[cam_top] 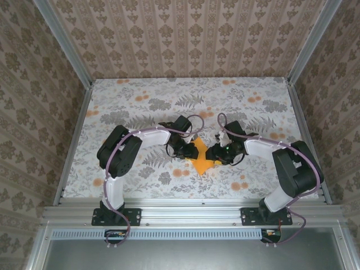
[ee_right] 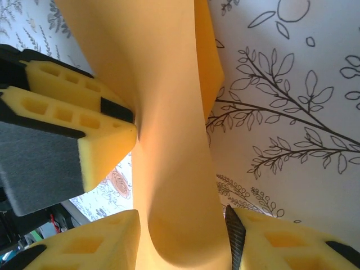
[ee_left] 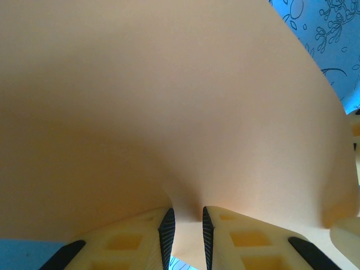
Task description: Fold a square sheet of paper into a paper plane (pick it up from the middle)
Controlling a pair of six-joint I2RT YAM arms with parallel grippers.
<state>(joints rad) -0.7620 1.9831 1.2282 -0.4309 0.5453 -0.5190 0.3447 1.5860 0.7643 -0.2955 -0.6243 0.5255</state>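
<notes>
The square sheet of paper [cam_top: 201, 161] is bright orange and lies bent at the table's middle, between the two grippers. My left gripper [cam_top: 189, 148] reaches in from the left and is part open at the sheet [ee_left: 169, 101], which runs up between its fingertips [ee_left: 188, 225]. My right gripper [cam_top: 217, 153] comes from the right, its jaws part open around a rounded fold of the sheet [ee_right: 174, 140] that bulges between the pads [ee_right: 183, 239]. The left gripper's yellow fingers [ee_right: 95, 140] touch the same fold. A paper plane is out of view.
The tabletop [cam_top: 140, 101] carries a floral print with small orange flowers. Metal rails [cam_top: 185, 211] edge it at the front and sides, and patterned walls stand behind. The arm bases [cam_top: 115, 216] sit at the near edge.
</notes>
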